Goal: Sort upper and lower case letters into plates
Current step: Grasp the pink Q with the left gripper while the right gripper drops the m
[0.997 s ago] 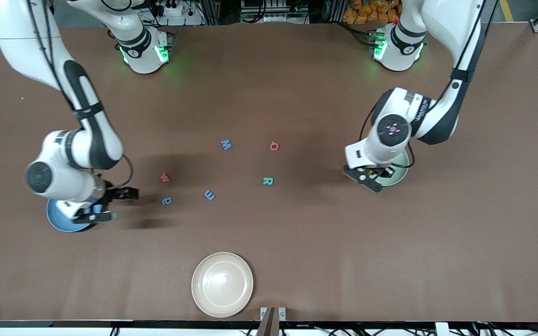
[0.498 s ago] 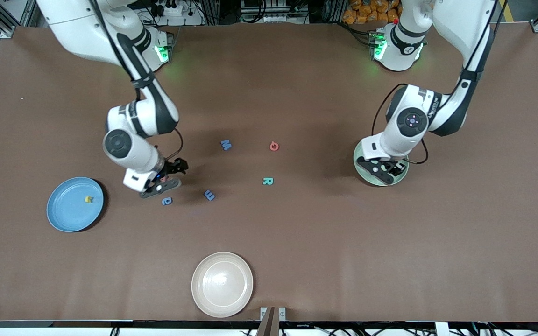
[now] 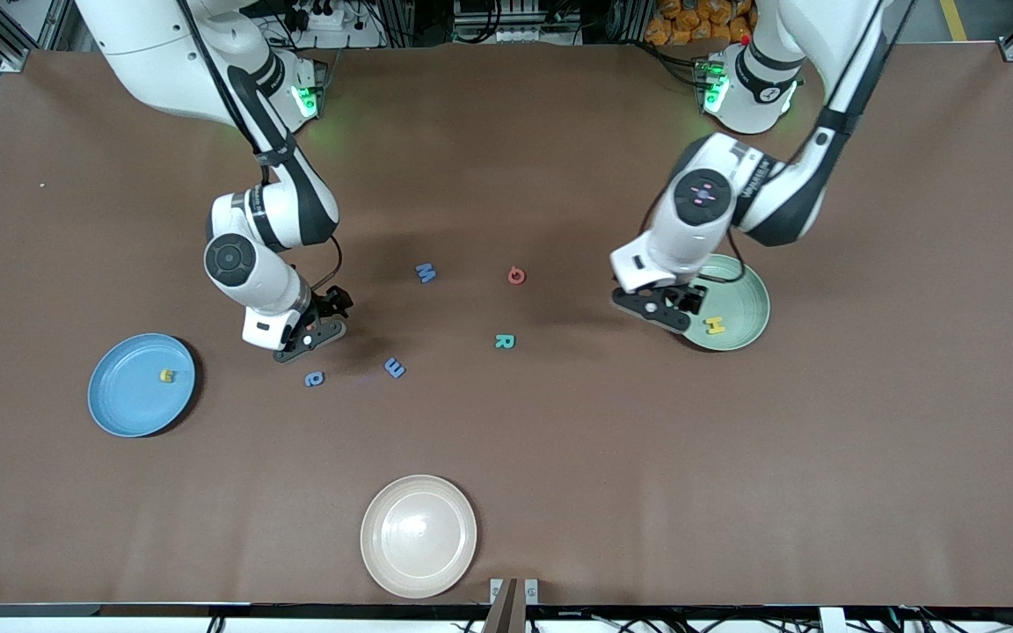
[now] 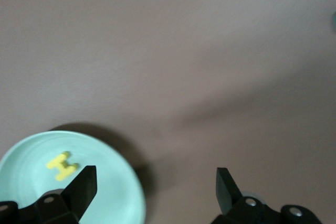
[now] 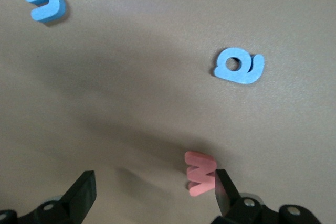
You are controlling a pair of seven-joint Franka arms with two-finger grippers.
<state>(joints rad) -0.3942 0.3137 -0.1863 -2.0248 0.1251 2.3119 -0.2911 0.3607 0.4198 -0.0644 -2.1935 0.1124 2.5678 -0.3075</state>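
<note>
- Left pincer (image 3: 678,309) spread wide and empty, well up over the rim of the mint green plate (image 3: 742,299) on the side toward the desk's middle; one finger (image 4: 84,184) over the plate in the left wrist view, the other finger over bare desk.
- Right pincer (image 3: 317,327) likewise spread wide, gripping nothing, low over the desk (image 3: 559,457) just by the red w (image 5: 201,179); that letter right beside one fingertip (image 5: 223,190) in the right wrist view, contact impossible to tell.
- Yellow H (image 3: 715,326) flat in the mint green plate, toward the rim nearest the front camera.
- Small yellow letter (image 3: 168,375) in the light blue plate (image 3: 128,409) at the right arm's end of the desk; its shape too small to read.
- Loose on the desk between the two plates: blue M (image 3: 425,272) and a red ring-shaped letter (image 3: 516,275) farther from the front camera; teal R (image 3: 505,341), a blue m-like letter (image 3: 394,367) and a blue rounded letter (image 3: 314,379) nearer to it.
- Blue rounded letter just beside the right pincer, a little nearer the front camera.
- Cream-white plate (image 3: 419,536) at the desk's edge nearest the front camera, well apart from the letters.
</note>
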